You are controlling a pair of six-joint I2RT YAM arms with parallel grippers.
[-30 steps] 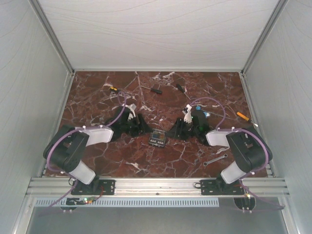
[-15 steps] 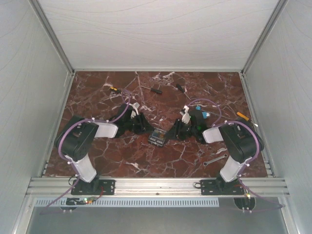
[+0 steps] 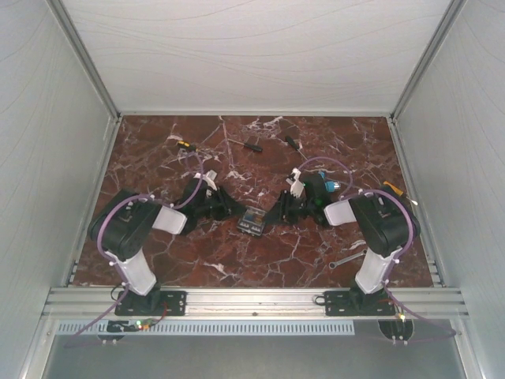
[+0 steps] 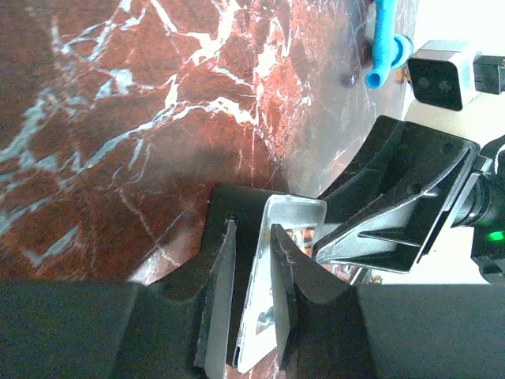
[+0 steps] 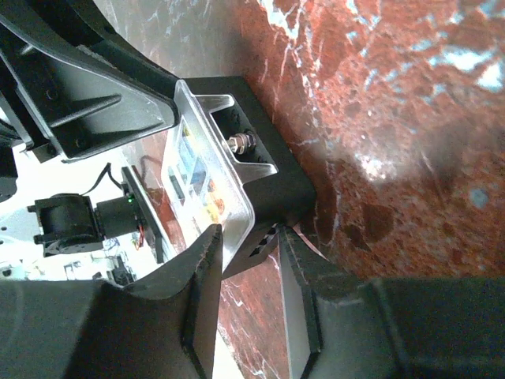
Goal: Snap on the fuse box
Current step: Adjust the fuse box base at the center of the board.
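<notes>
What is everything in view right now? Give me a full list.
fuse box: one, black with clear lid, table centre, between both claws
yellow-and-black screwdriver: one, far left
black screwdriver: one, far centre
second black screwdriver: one, just right of that
orange-handled tool: one, right edge
wrench: one, silver, near right, beside the right arm
blue plastic piece: one, blue, beyond the right claw
table: one, red-brown marble
enclosure walls: three, white, left, back and right
left claw: one, black, fingers either side of the fuse box; grip unclear
right claw: one, black, same from the opposite side; grip unclear
</notes>
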